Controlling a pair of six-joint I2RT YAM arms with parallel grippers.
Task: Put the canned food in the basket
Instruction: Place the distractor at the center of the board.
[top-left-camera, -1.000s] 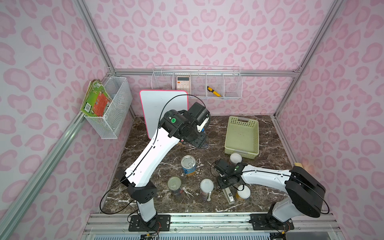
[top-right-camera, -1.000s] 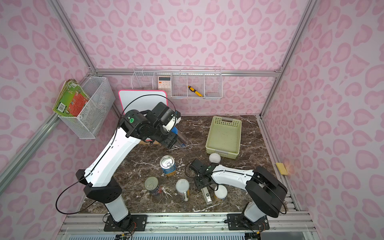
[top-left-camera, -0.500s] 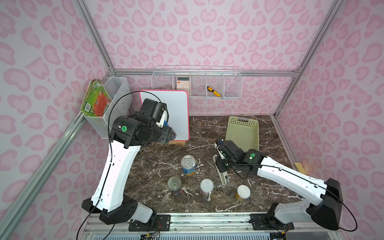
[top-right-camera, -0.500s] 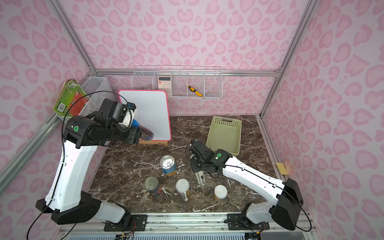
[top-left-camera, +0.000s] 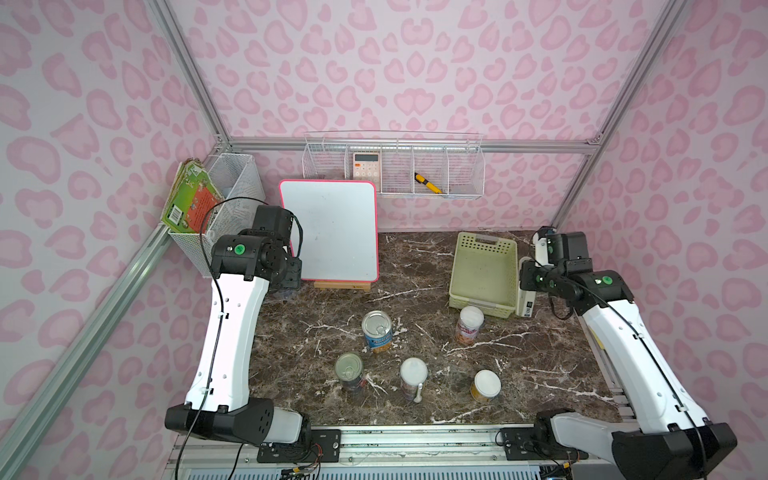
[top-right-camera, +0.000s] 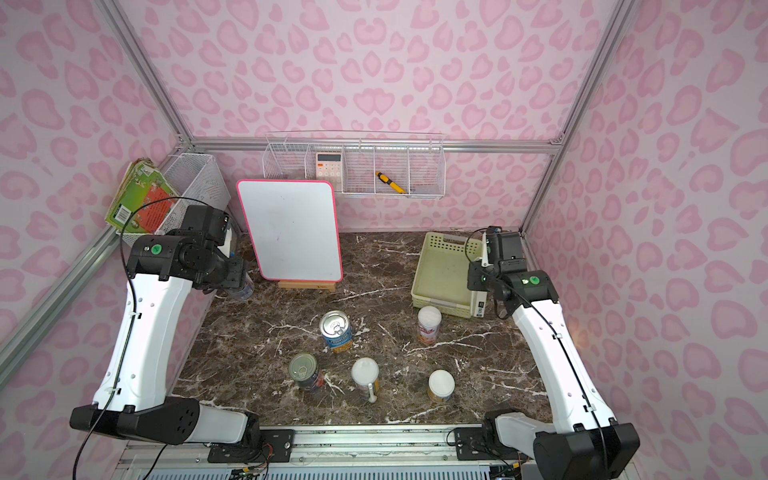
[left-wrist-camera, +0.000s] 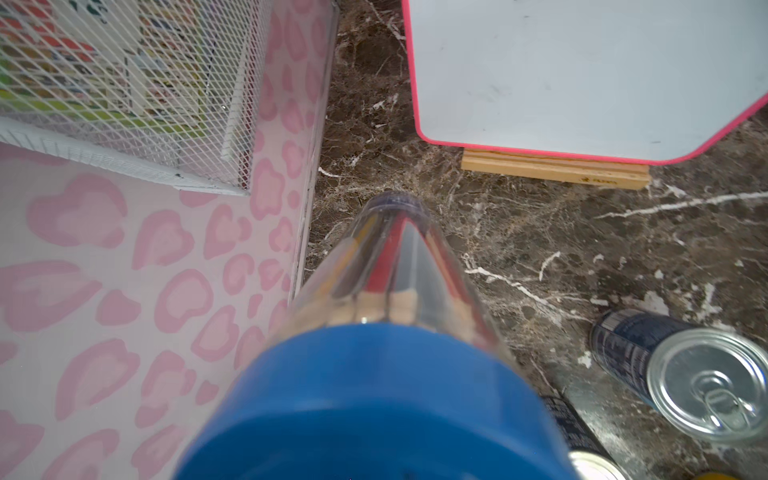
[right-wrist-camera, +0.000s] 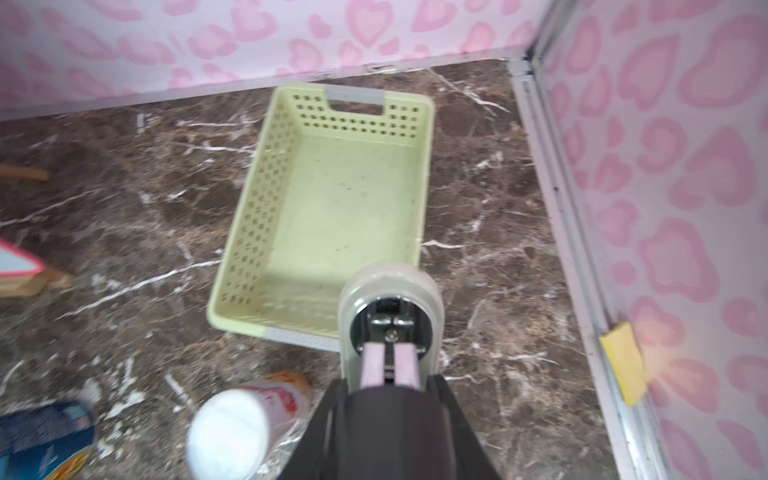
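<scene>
The marble bench (top-left-camera: 540, 353) carries five cans. At its far right stands the pale green basket (top-left-camera: 458, 266), empty, with perforated walls. Neither arm is free: the left gripper (top-right-camera: 235, 277), at the bench's left edge, has its jaws clamped on a clear blue-lidded tube (left-wrist-camera: 395, 270); the right gripper (right-wrist-camera: 388, 365), just right of the basket, has its jaws closed on a stapler (right-wrist-camera: 390, 299). All five cans stand upright on the bench, outside the basket. They look rigid, fairly heavy and smooth-walled, so a grip across the mid-body seems safest. The red-and-white can (top-left-camera: 469, 326) just before the basket, the orange can (top-left-camera: 485, 385) and the middle can (top-left-camera: 412, 378) wear white lids; the blue-and-yellow can (top-left-camera: 377, 334) and dark can (top-left-camera: 349, 372) show silver pull-tabs.
</scene>
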